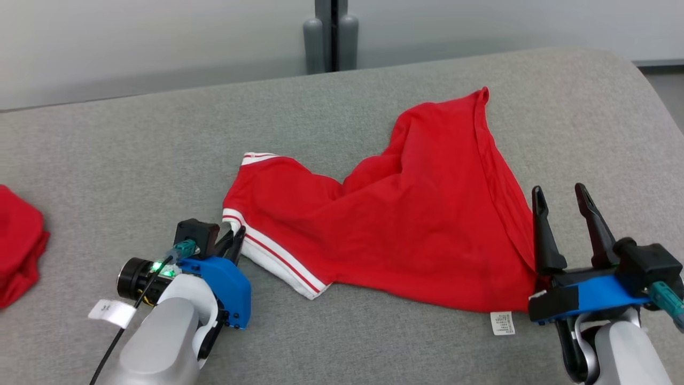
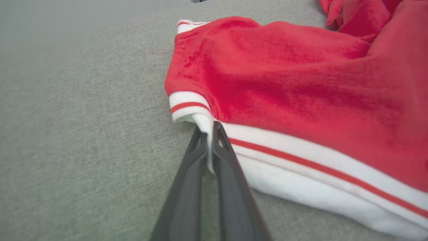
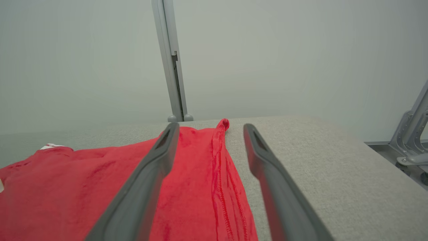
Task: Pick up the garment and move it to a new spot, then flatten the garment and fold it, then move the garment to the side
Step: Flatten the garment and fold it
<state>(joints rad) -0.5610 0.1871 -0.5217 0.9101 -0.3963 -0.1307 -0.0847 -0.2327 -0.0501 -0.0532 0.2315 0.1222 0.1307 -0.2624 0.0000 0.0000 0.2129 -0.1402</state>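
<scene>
Left gripper [image 1: 239, 235] pinched the red shirt's [image 1: 427, 224] striped cuff [image 2: 190, 107]; right gripper [image 1: 561, 192], fingers wide, sat beside its opposite hem.

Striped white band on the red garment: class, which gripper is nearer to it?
Left. The left gripper is shut on the band at its corner; the right gripper stands open at the garment opposite edge.
</scene>
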